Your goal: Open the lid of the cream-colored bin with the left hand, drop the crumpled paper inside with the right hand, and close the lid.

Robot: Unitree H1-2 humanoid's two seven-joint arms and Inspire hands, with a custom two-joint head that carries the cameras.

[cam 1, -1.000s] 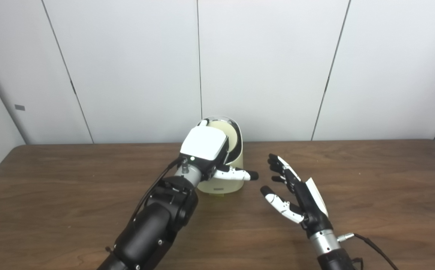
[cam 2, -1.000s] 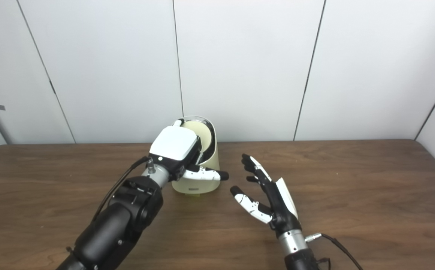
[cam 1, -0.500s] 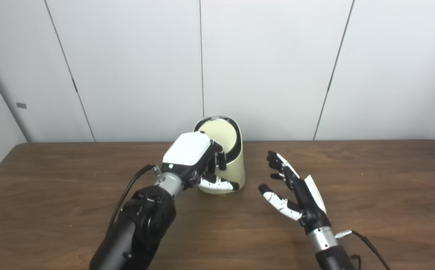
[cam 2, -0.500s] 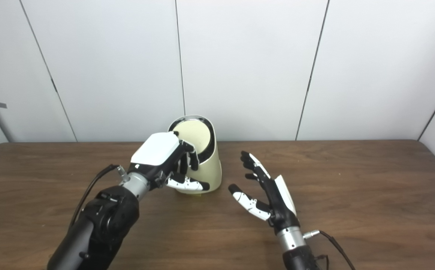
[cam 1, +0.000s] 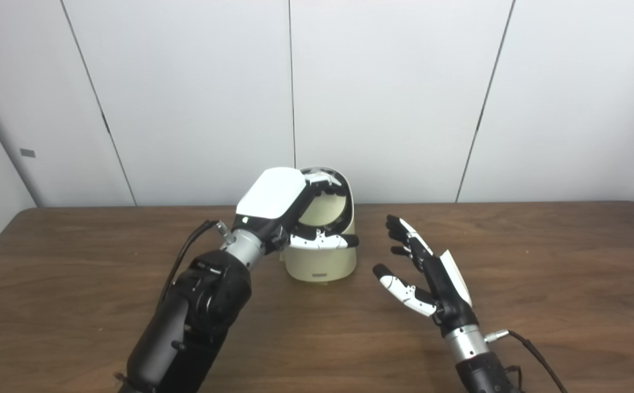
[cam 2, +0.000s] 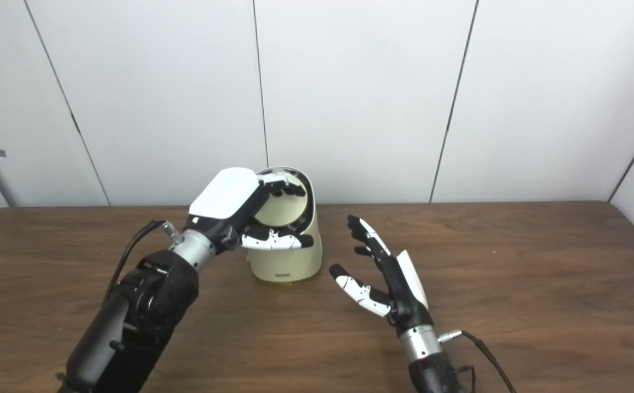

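Observation:
The cream-colored bin [cam 1: 322, 266] stands at the middle back of the table. Its round lid [cam 1: 325, 210] with a dark rim faces me, tilted. My left hand [cam 1: 284, 202] is on the lid: the fingers curl over its top edge and the thumb lies across the bin's front below it. My right hand [cam 1: 431, 273] is open and empty, palm turned left, hovering just right of the bin and apart from it. I see no crumpled paper in either view. The bin's inside is hidden.
The brown wooden table [cam 1: 540, 262] runs wide to both sides and toward me. White wall panels [cam 1: 393, 98] stand right behind the bin. My left forearm [cam 1: 196, 316] crosses the table in front-left of the bin.
My left hand dropped to the bin's left front, then rose; its fingers now hook over the lid's top edge. My right hand stayed open and drifted slightly left.

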